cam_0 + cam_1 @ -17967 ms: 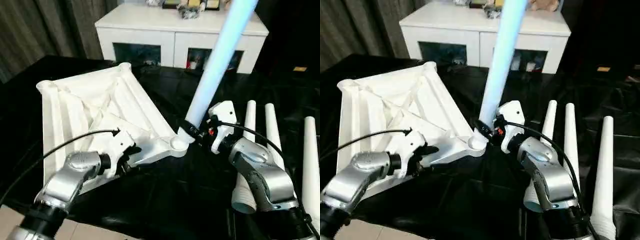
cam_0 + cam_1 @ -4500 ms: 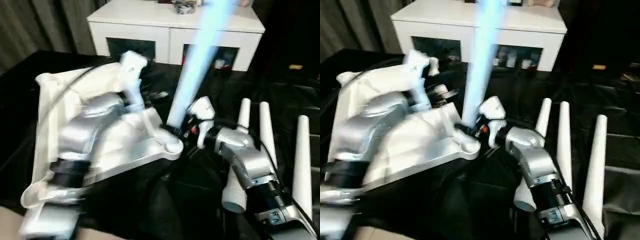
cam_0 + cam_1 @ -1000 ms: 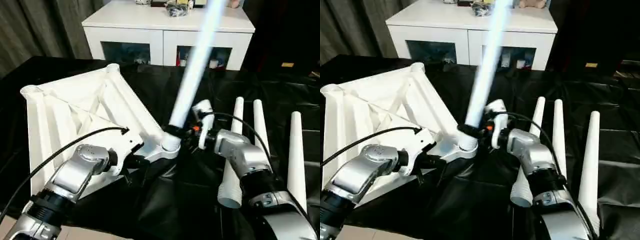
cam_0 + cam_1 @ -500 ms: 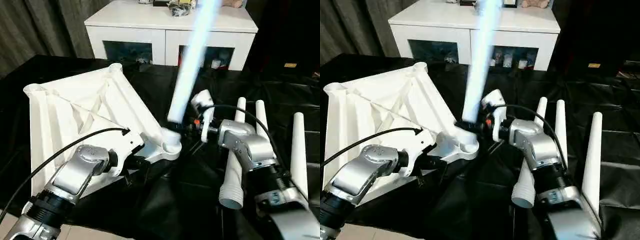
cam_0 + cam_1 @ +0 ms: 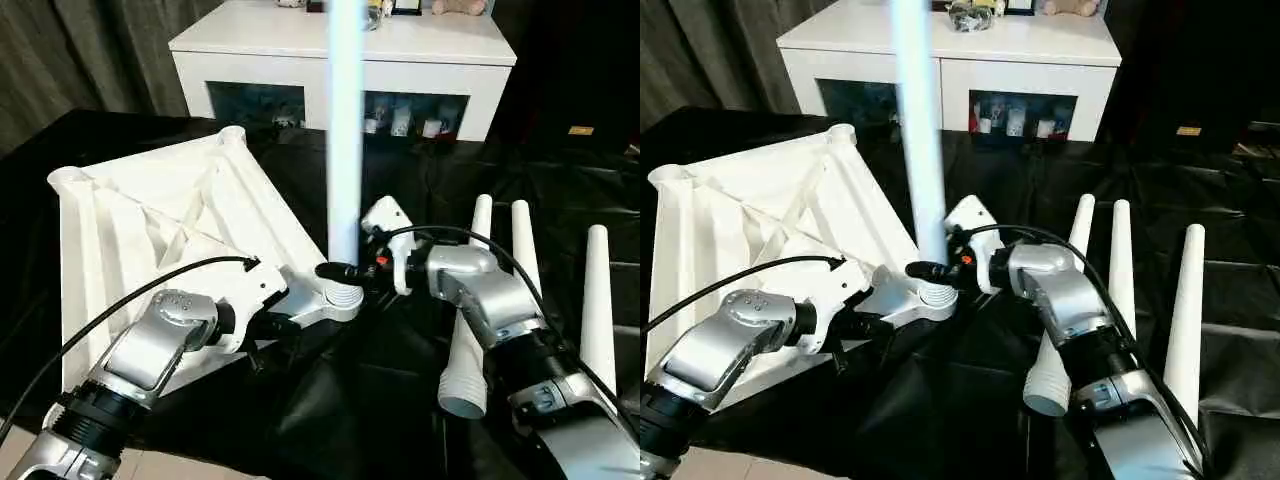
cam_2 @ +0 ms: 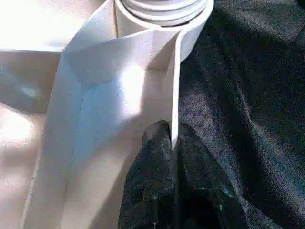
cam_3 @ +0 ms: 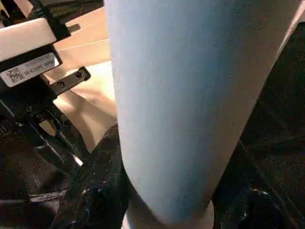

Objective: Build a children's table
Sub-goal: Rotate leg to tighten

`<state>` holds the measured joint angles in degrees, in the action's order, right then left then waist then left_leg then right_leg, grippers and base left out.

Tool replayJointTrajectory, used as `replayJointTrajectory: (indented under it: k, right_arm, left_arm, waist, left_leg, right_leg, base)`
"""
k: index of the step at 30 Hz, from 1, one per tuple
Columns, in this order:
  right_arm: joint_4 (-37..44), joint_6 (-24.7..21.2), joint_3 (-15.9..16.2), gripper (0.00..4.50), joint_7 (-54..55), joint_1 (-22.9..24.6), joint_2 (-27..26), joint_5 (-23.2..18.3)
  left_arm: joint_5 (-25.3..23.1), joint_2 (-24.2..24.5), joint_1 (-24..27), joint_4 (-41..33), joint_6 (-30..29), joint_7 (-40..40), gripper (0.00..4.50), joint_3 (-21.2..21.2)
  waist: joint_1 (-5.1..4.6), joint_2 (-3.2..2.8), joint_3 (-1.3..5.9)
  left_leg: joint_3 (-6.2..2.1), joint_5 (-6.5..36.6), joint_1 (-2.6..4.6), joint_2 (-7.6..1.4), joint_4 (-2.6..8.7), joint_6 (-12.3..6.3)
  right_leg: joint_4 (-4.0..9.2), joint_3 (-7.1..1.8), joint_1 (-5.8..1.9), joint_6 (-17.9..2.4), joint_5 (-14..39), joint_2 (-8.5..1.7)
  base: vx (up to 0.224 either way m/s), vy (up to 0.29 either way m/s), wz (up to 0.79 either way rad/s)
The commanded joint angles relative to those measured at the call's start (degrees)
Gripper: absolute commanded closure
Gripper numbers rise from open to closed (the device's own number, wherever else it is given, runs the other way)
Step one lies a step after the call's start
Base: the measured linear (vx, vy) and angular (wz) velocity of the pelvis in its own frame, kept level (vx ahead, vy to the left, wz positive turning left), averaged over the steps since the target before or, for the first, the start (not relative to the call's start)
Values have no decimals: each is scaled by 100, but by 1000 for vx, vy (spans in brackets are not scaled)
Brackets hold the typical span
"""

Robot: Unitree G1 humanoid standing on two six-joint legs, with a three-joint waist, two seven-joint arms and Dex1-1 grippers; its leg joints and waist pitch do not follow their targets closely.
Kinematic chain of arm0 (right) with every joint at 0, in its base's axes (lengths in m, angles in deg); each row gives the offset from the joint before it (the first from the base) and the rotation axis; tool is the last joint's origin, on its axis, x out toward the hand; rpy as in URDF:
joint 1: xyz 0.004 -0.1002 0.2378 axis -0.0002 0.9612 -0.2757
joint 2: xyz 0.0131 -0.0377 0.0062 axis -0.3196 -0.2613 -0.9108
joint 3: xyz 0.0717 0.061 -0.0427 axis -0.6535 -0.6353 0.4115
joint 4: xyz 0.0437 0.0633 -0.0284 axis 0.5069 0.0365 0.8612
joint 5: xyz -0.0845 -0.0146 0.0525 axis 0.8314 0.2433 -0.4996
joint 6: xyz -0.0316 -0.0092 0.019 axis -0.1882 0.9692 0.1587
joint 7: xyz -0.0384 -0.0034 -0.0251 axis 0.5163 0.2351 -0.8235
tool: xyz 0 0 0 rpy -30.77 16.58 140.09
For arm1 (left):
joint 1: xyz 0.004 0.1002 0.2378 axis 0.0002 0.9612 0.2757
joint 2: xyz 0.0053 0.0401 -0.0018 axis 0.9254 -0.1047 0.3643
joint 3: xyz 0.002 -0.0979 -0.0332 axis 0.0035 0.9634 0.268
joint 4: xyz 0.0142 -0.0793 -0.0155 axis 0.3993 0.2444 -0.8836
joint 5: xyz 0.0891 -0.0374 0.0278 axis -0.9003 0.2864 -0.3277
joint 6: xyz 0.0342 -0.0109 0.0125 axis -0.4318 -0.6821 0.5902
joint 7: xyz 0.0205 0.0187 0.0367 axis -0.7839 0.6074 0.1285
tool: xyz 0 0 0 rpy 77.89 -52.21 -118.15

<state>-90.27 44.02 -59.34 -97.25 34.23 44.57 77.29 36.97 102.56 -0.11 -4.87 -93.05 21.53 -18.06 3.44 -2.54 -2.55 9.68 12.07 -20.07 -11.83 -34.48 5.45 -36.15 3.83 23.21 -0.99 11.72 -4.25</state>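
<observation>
While your left gripper (image 6: 172, 143) has its jaws pinched tight on the thin raised rim of the top (image 5: 150, 215), close to the corner nearest you, your right gripper (image 5: 338, 271) has its jaws clasped around the base of a leg (image 5: 345, 130), just above that same corner. You can see the leg standing upright, its threaded foot sitting in the round corner socket (image 5: 343, 296), and its shaft running up past the head camera's upper edge. In the left wrist view the rim passes between your two black fingers (image 6: 152, 181), with the ribbed end of the leg in the socket just beyond them. In the right wrist view the leg's pale shaft stands close before the lens, and your left gripper's white housing with its label (image 7: 29, 71) lies behind it. The top lies ribbed underside up, tilted, on the black-covered worktop (image 5: 330, 420), spreading away from your left arm toward the far left. To your right three more legs (image 5: 597, 300) lie side by side on the cloth, narrow ends pointing away from you; the one nearest your right forearm shows its open wide end (image 5: 460, 395). Beyond the worktop stands a white cabinet (image 5: 345, 55) with dark glass doors and small items on its top.
</observation>
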Motion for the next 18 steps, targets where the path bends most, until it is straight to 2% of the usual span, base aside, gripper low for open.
replayJointTrajectory:
  k: [1,7,13,15,18]
  right_arm:
    - [-172,134,149,264,45,-91,-21,174]
    - [-404,266,230,264,100,-157,-93,256]
    - [-636,215,-9,264,118,-103,-202,83]
    - [-778,233,-208,264,123,3,-245,-102]
    - [-852,241,-340,264,173,98,-260,-185]
  left_arm:
    - [54,-23,129,10,-75,-123,450,-113]
    - [50,-24,136,-2,-86,-111,450,-112]
    - [55,-39,152,-13,-98,-80,450,-91]
    - [52,-48,176,-35,-115,-78,450,-67]
    - [56,-42,186,-45,-123,-81,450,-55]
  waist:
    - [25,58,364]
    - [4,56,356]
    - [-16,72,360]
    - [-22,64,363]
    - [-19,62,367]
  left_leg:
    - [-1,350,-49,-64,356,-314]
    - [-6,448,-40,-69,367,-289]
    - [-9,507,-36,-71,376,-281]
    - [-8,532,-35,-73,376,-284]
    - [-10,491,-39,-72,372,-301]
  right_leg:
    - [356,-255,-365,-1432,182,-315]
    - [370,-258,-361,-1415,327,-316]
    - [370,-256,-361,-1447,295,-316]
    - [374,-260,-363,-1455,305,-322]
    - [369,-256,-365,-1480,219,-318]
  base:
    - [0,0,0]
    - [0,0,0]
    - [0,0,0]
    - [0,0,0]
    - [0,0,0]
